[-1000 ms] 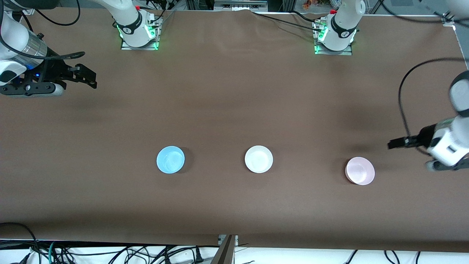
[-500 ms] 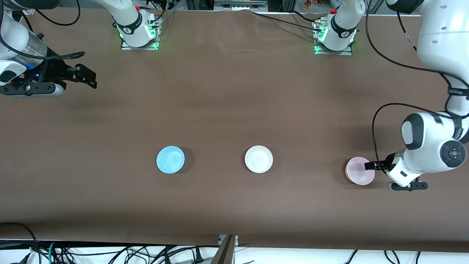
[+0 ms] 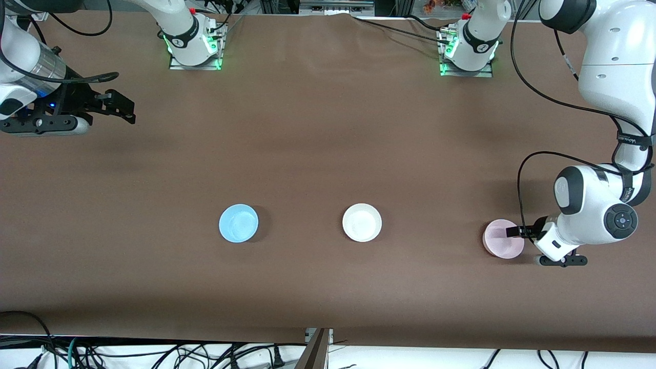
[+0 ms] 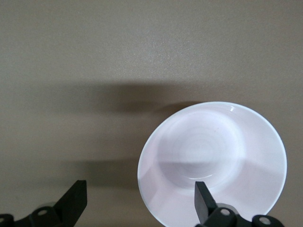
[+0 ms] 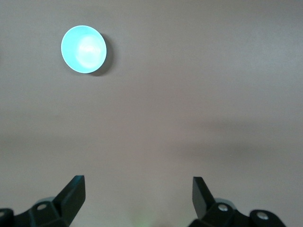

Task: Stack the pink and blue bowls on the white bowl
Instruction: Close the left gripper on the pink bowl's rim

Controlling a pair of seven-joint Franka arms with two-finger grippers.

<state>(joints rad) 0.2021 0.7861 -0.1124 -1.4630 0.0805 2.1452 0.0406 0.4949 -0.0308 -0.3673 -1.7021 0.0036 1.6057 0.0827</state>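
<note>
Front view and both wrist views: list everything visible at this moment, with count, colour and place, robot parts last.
Pale pink round plastic bowl: one, pink, on the table toward the left arm's end; also in the left wrist view.
Plain white round plastic bowl: one, white, mid-table between the other two bowls.
Light blue round plastic bowl: one, sky-blue, toward the right arm's end; also in the right wrist view.
Table: one, brown covering.
Cables: several, black, below the table edge nearest the front camera.
Left gripper: one, black fingers, open, straddling the pink bowl's rim.
Right gripper: one, black, open, waiting above the table at the right arm's end.
</note>
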